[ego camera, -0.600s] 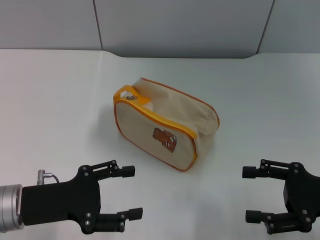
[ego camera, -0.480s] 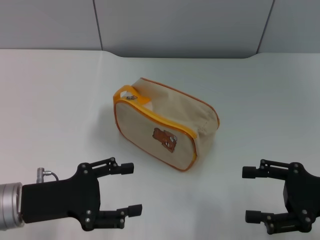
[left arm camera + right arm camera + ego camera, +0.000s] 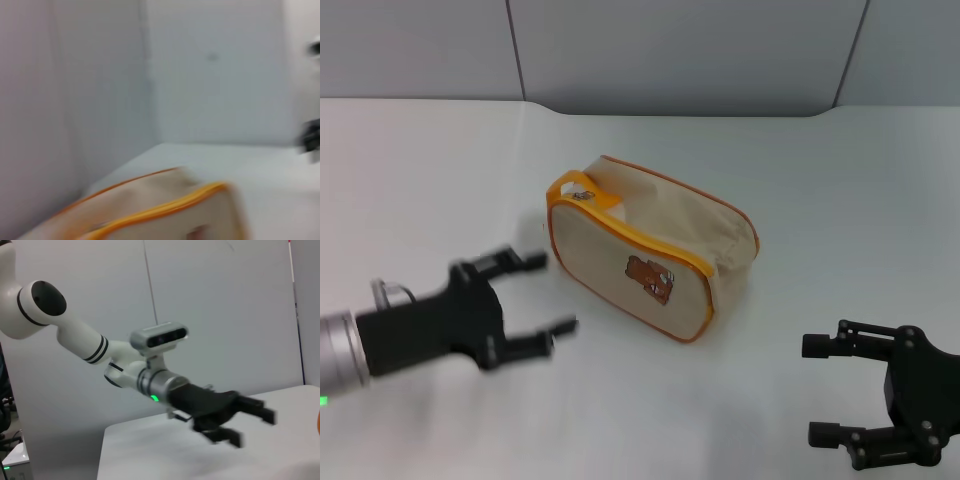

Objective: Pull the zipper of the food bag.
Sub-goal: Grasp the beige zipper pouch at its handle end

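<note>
The food bag (image 3: 665,240), a beige canvas pouch with a brown bear patch, lies at the middle of the white table. Its yellow-orange zipper (image 3: 632,238) runs round the edge, with the silver pull tab (image 3: 583,195) at the far left corner by the strap loop (image 3: 578,187). My left gripper (image 3: 548,292) is open, just left of the bag's near left end, apart from it. My right gripper (image 3: 812,389) is open and empty at the front right, clear of the bag. The bag also shows in the left wrist view (image 3: 165,210). The right wrist view shows the left gripper (image 3: 255,426).
The white table (image 3: 820,200) meets a grey panelled wall (image 3: 670,50) at the back. Bare table surface lies around the bag on all sides.
My left gripper has lowered slightly and moved forward and toward the bag's left end. The right gripper and the bag have stayed put.
</note>
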Controlling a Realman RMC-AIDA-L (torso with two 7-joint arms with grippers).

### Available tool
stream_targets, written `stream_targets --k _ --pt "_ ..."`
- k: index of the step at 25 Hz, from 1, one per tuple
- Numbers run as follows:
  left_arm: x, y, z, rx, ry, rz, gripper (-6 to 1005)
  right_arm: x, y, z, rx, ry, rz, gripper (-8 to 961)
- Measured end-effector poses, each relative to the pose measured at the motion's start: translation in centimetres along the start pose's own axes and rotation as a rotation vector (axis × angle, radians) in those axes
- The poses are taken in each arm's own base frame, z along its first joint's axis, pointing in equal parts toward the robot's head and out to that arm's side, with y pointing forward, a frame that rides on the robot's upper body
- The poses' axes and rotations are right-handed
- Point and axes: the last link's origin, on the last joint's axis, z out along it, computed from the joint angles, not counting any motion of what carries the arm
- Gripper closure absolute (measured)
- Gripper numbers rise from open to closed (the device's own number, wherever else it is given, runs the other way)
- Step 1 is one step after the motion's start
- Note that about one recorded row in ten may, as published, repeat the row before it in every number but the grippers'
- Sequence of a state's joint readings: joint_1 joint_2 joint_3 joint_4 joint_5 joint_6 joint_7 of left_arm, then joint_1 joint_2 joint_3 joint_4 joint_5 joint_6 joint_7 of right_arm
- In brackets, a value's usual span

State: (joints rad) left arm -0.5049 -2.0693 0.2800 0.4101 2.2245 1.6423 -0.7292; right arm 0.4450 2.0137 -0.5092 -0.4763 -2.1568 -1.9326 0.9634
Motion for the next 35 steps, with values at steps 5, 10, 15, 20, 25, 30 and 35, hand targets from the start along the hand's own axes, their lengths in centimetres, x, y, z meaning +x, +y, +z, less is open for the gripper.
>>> stream_targets --k 5,10,15,20,25,30,35 --pt "-0.3 -3.6 1.2 0.145 -0.1 0.07 166 0.0 0.0 0.0 -0.001 0.0 0.001 116" --pt "-0.4 -6.1 3.7 0.202 -0.213 0.105 168 0.0 0.0 0.0 -0.002 -0.001 0.003 115" --pt "0.1 -5.9 5.9 0.148 -0.226 0.126 169 0.0 0.0 0.0 -0.001 -0.001 0.006 116" --pt "-0.2 -3.7 5.7 0.047 -0.185 0.104 171 0.1 0.1 -0.2 0.003 0.002 0.007 115" --pt "-0.5 -1.1 3.9 -0.016 -0.104 0.056 172 0.1 0.1 -0.2 0.005 0.002 0.006 115" --pt "-1.4 0.6 3.3 -0.031 -0.082 0.001 174 0.1 0.0 -0.1 0.006 0.004 0.004 115" --pt "-2.4 0.5 3.2 0.06 -0.089 -0.042 175 0.3 -0.1 -0.2 0.025 0.011 0.007 116"
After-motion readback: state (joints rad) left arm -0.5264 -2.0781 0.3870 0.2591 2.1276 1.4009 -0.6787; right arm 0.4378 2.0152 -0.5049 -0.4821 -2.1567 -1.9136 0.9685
